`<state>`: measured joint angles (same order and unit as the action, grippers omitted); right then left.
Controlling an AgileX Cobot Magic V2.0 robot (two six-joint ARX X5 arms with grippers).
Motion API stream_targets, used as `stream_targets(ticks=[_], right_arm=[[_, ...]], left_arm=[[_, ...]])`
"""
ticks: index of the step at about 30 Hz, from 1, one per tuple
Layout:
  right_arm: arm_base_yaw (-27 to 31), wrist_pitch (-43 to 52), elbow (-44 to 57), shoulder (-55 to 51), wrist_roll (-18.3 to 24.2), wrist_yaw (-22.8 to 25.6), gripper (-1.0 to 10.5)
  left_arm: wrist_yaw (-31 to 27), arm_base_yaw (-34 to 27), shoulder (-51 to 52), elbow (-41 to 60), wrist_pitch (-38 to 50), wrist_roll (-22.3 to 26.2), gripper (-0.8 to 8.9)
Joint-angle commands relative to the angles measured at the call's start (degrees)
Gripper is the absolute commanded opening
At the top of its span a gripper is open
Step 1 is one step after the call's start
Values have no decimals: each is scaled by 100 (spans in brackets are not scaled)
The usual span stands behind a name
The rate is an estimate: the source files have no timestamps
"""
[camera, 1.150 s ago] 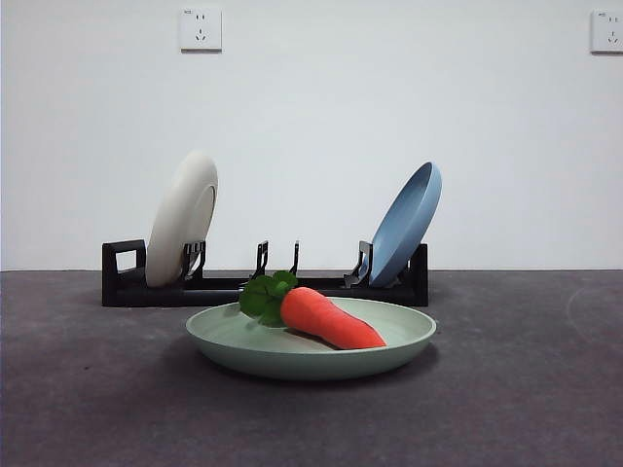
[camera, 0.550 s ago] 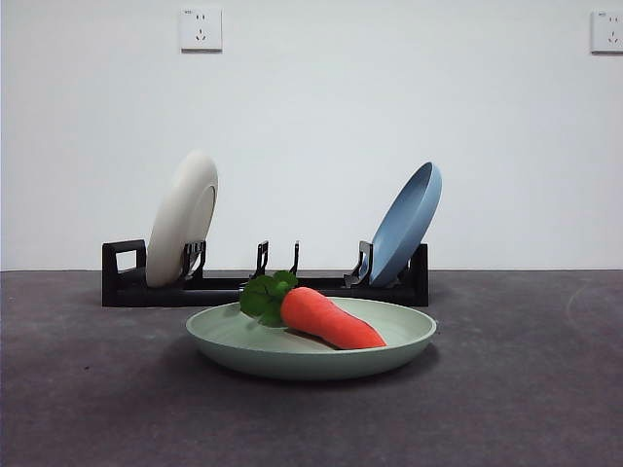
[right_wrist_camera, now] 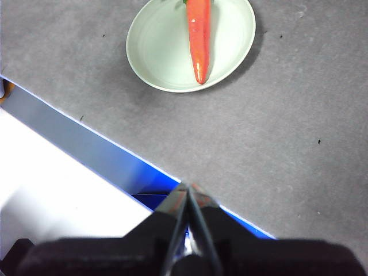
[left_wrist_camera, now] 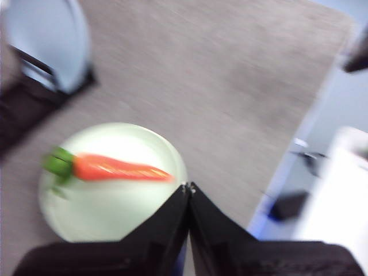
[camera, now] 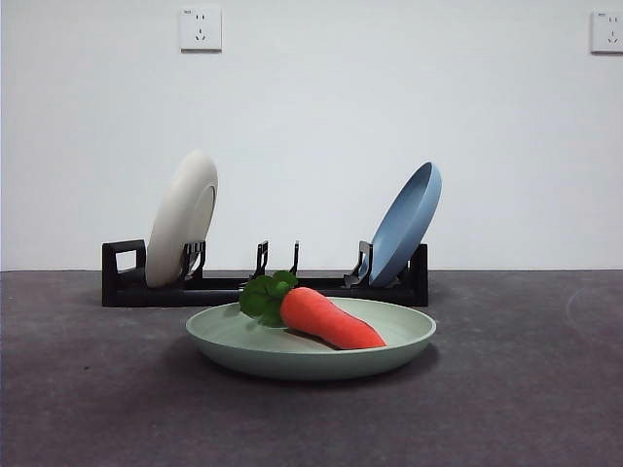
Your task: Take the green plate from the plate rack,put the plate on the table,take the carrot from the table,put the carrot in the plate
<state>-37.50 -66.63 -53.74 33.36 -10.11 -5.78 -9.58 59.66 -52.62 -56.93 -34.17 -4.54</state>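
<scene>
We see the green plate (camera: 311, 342) lying flat on the surface (camera: 526, 389), in front of the plate rack (camera: 265, 285), with the carrot (camera: 329, 317) resting inside it, leaves toward the rack. A cream-white plate (camera: 182, 218) and a blue plate (camera: 405, 224) lean in the rack. Our left pincer (left_wrist_camera: 188, 187) is closed on nothing off to the side of the plate; our right pincer (right_wrist_camera: 188, 187) is likewise closed and empty, near the surface's edge.

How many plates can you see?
3. The green plate lies on the table holding the carrot. The cream-white plate and blue plate stand in the plate rack.
</scene>
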Motion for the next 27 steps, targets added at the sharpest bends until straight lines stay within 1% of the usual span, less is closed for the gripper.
stream_targets(ticks=[1, 2, 4, 6, 7, 9, 11, 13, 16, 18, 23, 27], right_arm=[[-13, 13, 0, 0, -52, 15, 1], [-13, 13, 0, 0, -52, 15, 1], [-13, 13, 0, -2, -52, 15, 1], [-13, 13, 0, -2, -52, 15, 1], [-13, 13, 0, -2, -52, 15, 1], [-13, 13, 0, -2, -52, 15, 1], [-13, 13, 0, 0, -52, 15, 1], [-13, 13, 0, -2, -52, 15, 1], [-13, 13, 0, -2, -52, 15, 1], [-13, 13, 0, -2, -52, 15, 1], [-13, 13, 0, -2, -52, 15, 1], [-13, 13, 0, -2, -52, 15, 1]], left_arm=[[-883, -280, 7, 22, 664, 568, -4], [-992, -435, 7, 26, 883, 706, -4], [-831, -896, 17, 44, 1355, 942, -3], [-468, -1384, 87, 81, 1690, 990, -4], [-173, -1733, 166, 151, 1937, 1005, -4], [247, -2249, 358, 356, 2380, 1021, -4], [597, -2806, 684, 734, 2988, 1021, -4], [826, -3300, 1071, 1211, 3578, 1021, -4], [841, -3866, 1652, 1915, 4146, 1019, -3], [820, -4221, 2061, 2376, 4306, 1019, -3], [824, -5080, 3080, 3501, 4301, 1014, -3], [833, -5403, 3786, 4227, 4133, 964, -3]])
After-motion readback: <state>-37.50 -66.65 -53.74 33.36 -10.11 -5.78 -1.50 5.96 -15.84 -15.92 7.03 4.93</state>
